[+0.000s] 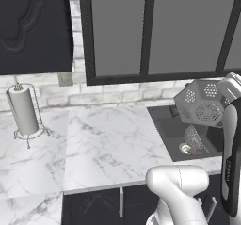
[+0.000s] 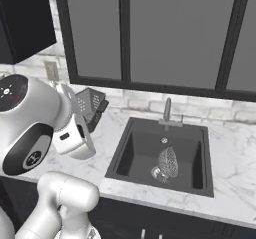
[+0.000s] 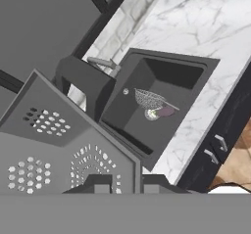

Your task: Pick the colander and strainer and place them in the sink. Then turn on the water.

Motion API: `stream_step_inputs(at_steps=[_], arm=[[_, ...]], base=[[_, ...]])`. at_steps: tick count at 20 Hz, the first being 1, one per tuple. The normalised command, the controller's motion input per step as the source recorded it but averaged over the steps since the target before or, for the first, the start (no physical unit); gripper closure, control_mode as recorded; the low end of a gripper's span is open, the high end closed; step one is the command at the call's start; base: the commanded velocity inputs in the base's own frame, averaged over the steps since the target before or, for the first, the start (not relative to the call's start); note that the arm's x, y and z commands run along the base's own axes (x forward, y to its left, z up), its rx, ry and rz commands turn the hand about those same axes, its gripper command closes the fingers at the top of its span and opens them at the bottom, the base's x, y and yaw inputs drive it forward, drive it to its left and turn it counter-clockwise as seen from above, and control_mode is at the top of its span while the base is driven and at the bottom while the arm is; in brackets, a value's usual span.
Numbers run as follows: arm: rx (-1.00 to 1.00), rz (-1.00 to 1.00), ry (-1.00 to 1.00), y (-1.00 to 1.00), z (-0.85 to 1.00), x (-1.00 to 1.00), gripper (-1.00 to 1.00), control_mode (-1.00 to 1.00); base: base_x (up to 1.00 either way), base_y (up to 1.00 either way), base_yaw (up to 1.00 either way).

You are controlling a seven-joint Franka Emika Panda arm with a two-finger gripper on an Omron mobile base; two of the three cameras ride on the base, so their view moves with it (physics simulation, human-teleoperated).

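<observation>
Gripping the colander [image 3: 68,145] by its rim, my gripper [image 3: 125,183] has its fingers drawn in tight on the faceted wall, carrying it in the air, off the marble counter [image 1: 108,144]. Beyond my fingertips the sink [image 3: 147,125] lies open, and the strainer [image 3: 151,101] rests inside it near the drain, tilted on its side.

A paper towel roll [image 1: 22,110] stands upright in a wire holder on the marble counter [image 1: 108,144]. Behind it is a brick wall [image 1: 99,93] with an outlet [image 1: 65,79], and a dark-framed window [image 1: 160,31] above.
</observation>
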Motion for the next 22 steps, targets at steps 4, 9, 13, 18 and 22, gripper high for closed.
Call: stream_step_inputs(at_steps=[4, 9, 13, 18, 22], arm=[[0.00, 0.00, 0.00, 0.00, 0.00, 0.00, 1.00, 1.00], [0.00, 0.00, 0.00, 0.00, 0.00, 0.00, 1.00, 1.00], [0.00, 0.00, 0.00, 0.00, 0.00, 0.00, 1.00, 1.00], [0.00, 0.00, 0.00, 0.00, 0.00, 0.00, 1.00, 1.00], [0.00, 0.00, 0.00, 0.00, 0.00, 0.00, 1.00, 1.00]], base=[[0.21, -0.71, 0.15], [0.13, -0.84, 0.08], [0.10, -0.79, 0.00], [0.14, -0.76, -0.07], [0.20, -0.43, -0.31]])
